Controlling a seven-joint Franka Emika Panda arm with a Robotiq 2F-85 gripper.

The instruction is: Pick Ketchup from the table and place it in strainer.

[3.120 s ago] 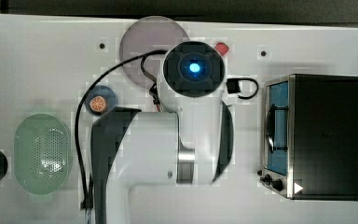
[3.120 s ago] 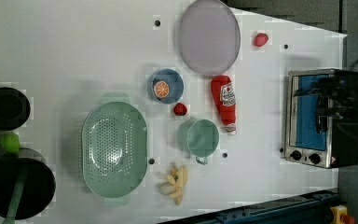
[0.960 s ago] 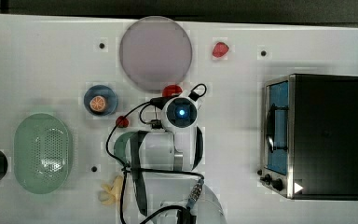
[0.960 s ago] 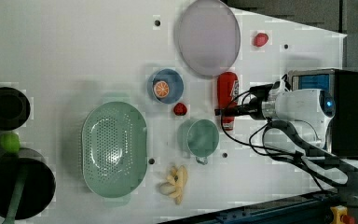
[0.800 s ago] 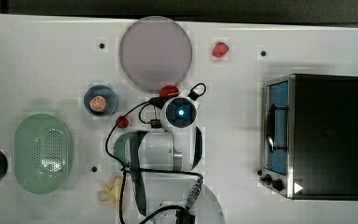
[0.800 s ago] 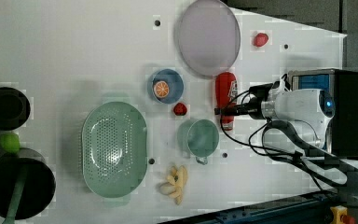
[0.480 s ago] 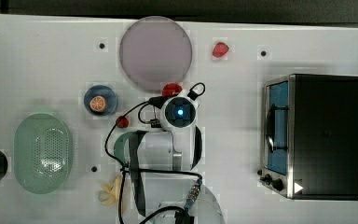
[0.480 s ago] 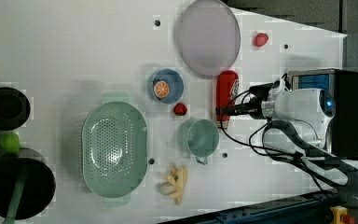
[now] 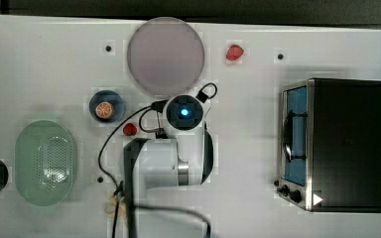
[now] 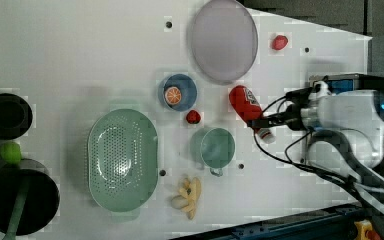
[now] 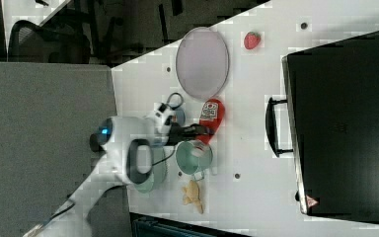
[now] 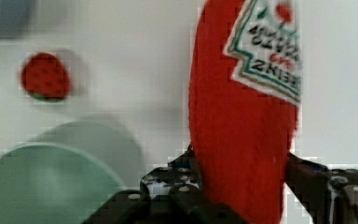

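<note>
The ketchup (image 10: 244, 101) is a red bottle with a white label and white cap, held slanted above the white table between the lilac plate and the green cup. My gripper (image 10: 262, 124) is shut on its cap end. In the wrist view the ketchup (image 12: 242, 140) fills the space between my gripper (image 12: 242, 170) with both black fingers (image 12: 303, 173) pressed against its sides. The right view shows the ketchup (image 11: 212, 116) with my gripper (image 11: 202, 131) at its lower end. The strainer (image 10: 122, 160) is a pale green oval basket, well off to the left view's left; it is also in the top view, strainer (image 9: 44, 161).
A green cup (image 10: 216, 146) stands right beside the gripper, with a small red strawberry piece (image 10: 193, 117) and a blue bowl holding an orange slice (image 10: 177, 92) between it and the strainer. A lilac plate (image 10: 223, 40), a toaster oven (image 9: 337, 144) and black pots (image 10: 5, 116) ring the table.
The fingers have closed from wide open onto the ketchup's cap end. The bottle has turned from lying straight to slanted in the left view.
</note>
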